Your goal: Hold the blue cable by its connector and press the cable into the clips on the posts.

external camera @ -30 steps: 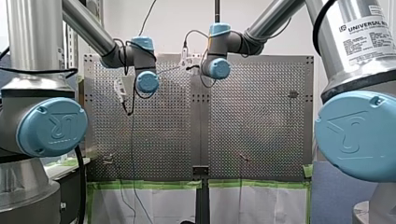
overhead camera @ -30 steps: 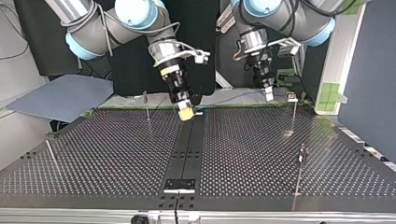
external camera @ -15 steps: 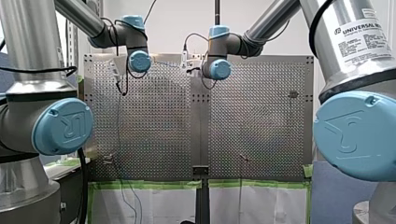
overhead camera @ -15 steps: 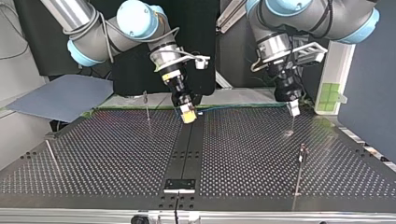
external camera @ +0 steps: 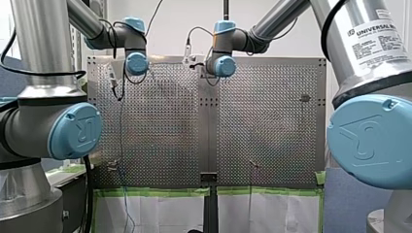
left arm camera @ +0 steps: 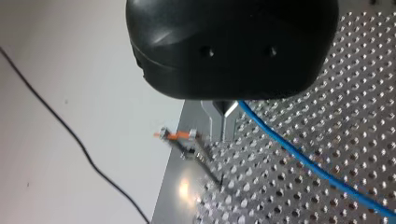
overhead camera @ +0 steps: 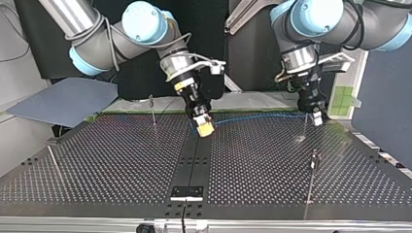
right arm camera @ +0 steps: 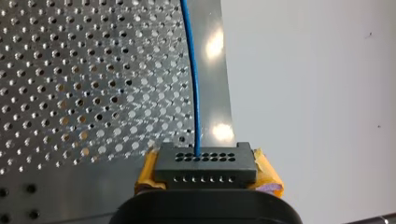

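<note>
The blue cable (overhead camera: 257, 117) hangs taut above the perforated table (overhead camera: 121, 160), between my two grippers. My right gripper (overhead camera: 206, 129), with yellow pads, is shut on the cable's black connector (right arm camera: 205, 163), from which the cable (right arm camera: 193, 84) runs straight ahead. At the top view's right, my left gripper (overhead camera: 318, 119) is shut on the cable beside a thin post (overhead camera: 304, 127). In the left wrist view the cable (left arm camera: 299, 158) leaves the metal fingers (left arm camera: 215, 122), and a post's orange-tipped clip (left arm camera: 180, 136) stands just beside them, apart from the cable.
More thin posts stand on the table: one behind my right gripper (overhead camera: 152, 110), one near the top view's right edge (overhead camera: 313, 167) and a leaning one at its left (overhead camera: 54, 164). A black plate (overhead camera: 186, 192) sits at the near middle. A dark board (overhead camera: 63, 99) lies beyond the far left corner.
My left gripper has swung toward the top view's right and come nearer, beside the post, pulling the cable out taut. My right gripper has shifted slightly nearer with the connector.
</note>
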`<state>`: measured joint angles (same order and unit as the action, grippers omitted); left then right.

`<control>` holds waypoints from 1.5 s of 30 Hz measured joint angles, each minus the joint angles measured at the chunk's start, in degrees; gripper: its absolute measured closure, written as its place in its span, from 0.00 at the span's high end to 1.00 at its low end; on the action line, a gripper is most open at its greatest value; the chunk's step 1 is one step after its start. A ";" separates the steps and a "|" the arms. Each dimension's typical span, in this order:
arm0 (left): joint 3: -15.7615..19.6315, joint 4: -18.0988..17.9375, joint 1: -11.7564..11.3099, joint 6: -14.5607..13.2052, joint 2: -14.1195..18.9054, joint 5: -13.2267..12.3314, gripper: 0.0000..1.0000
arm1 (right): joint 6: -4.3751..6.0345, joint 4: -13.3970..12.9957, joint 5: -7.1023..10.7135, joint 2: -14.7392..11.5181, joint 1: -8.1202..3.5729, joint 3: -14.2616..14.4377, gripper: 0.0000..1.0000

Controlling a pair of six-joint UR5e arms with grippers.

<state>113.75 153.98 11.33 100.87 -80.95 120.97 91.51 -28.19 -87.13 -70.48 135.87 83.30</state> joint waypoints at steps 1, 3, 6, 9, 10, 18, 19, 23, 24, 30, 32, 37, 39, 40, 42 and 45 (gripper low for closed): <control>-0.29 0.32 -0.35 0.10 0.04 -0.19 0.00 | 0.00 0.09 0.14 0.21 0.05 -0.31 0.00; -0.95 0.77 -1.26 0.28 0.10 -0.89 0.00 | 0.00 0.32 0.42 0.76 0.17 -1.06 0.00; -1.61 0.99 -2.74 0.39 0.13 -2.28 0.00 | 0.00 0.64 0.66 1.63 0.37 -2.23 0.00; -2.18 1.04 -4.18 0.40 0.06 -3.69 0.00 | 0.00 0.96 0.77 2.46 0.62 -3.47 0.00; -2.38 1.05 -4.61 0.40 0.02 -4.11 0.00 | 0.00 1.02 0.78 2.64 0.70 -3.79 0.00; -5.00 1.14 -8.26 0.72 -0.89 -8.04 0.00 | 0.41 1.27 0.88 3.23 1.08 -6.14 0.00; -5.36 1.23 -8.48 0.80 -1.15 -8.41 0.00 | 0.46 1.27 0.89 3.29 1.08 -6.29 0.00; -7.12 1.86 -9.07 0.96 -2.86 -9.83 0.00 | 0.63 1.29 0.90 3.56 1.09 -6.79 0.00; -7.40 1.92 -9.18 0.97 -3.27 -10.11 0.00 | 0.69 1.29 0.90 3.71 1.10 -6.92 0.00; -8.15 1.95 -10.06 1.07 -4.97 -11.38 0.00 | 0.78 1.47 0.90 5.13 1.30 -7.84 0.00; -8.19 1.90 -10.27 1.12 -5.08 -11.51 0.00 | 0.79 1.47 0.91 5.40 1.37 -7.99 0.00; -8.25 1.62 -10.97 1.67 -5.18 -12.20 0.00 | 0.80 1.52 0.90 5.64 1.41 -8.43 0.00; -8.30 1.51 -11.68 2.33 -5.21 -12.93 0.00 | 0.80 1.54 0.88 5.69 1.34 -8.59 0.00; -8.32 1.48 -12.03 2.61 -5.23 -13.27 0.00 | 0.80 1.54 0.87 5.71 1.29 -8.66 0.00; -8.39 1.44 -12.90 3.08 -5.28 -14.16 0.00 | 0.80 1.55 0.85 5.77 1.16 -8.86 0.00; -8.68 1.42 -14.27 3.40 -5.61 -15.52 0.00 | 0.80 1.55 0.83 5.90 1.02 -9.13 0.00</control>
<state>105.07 155.41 -2.94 104.27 -86.56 105.44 92.30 -26.65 -86.31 -64.58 136.89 74.17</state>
